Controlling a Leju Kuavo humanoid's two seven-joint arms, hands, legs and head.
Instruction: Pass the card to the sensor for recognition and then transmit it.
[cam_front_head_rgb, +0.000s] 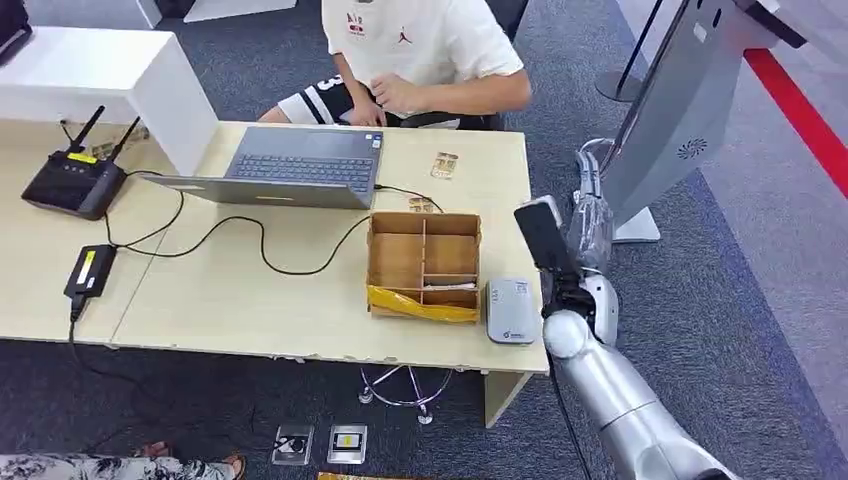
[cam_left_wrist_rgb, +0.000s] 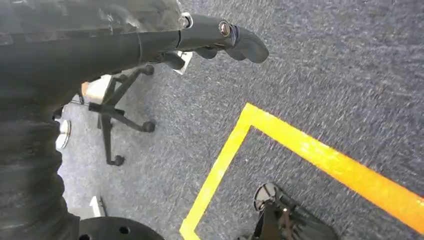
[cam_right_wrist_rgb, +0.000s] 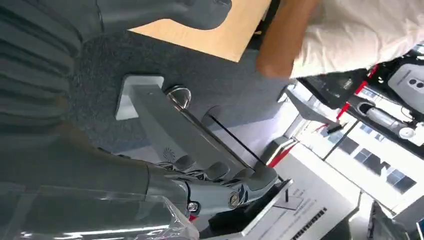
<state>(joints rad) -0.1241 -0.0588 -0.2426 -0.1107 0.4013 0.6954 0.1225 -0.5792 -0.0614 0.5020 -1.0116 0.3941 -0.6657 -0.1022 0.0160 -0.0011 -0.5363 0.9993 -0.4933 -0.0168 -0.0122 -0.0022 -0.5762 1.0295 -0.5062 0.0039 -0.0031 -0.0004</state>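
Observation:
A small tan card (cam_front_head_rgb: 444, 165) lies on the table near the person, and another card (cam_front_head_rgb: 421, 205) lies just behind the cardboard box. The white sensor (cam_front_head_rgb: 511, 311) sits flat near the table's front right corner, right of the box. My right hand (cam_front_head_rgb: 590, 215) is raised beside the table's right edge, above and right of the sensor, with nothing in it. In the right wrist view its fingers (cam_right_wrist_rgb: 220, 181) and thumb (cam_right_wrist_rgb: 200, 12) are spread apart around empty space. My left hand (cam_left_wrist_rgb: 220, 37) hangs over the carpet and holds nothing.
A compartmented cardboard box (cam_front_head_rgb: 423, 262) holds a yellow packet (cam_front_head_rgb: 420, 303). A laptop (cam_front_head_rgb: 290, 165), router (cam_front_head_rgb: 75, 180) and cables lie to the left. A person (cam_front_head_rgb: 420, 50) sits behind the table. A grey kiosk stand (cam_front_head_rgb: 670, 110) rises right of my right hand.

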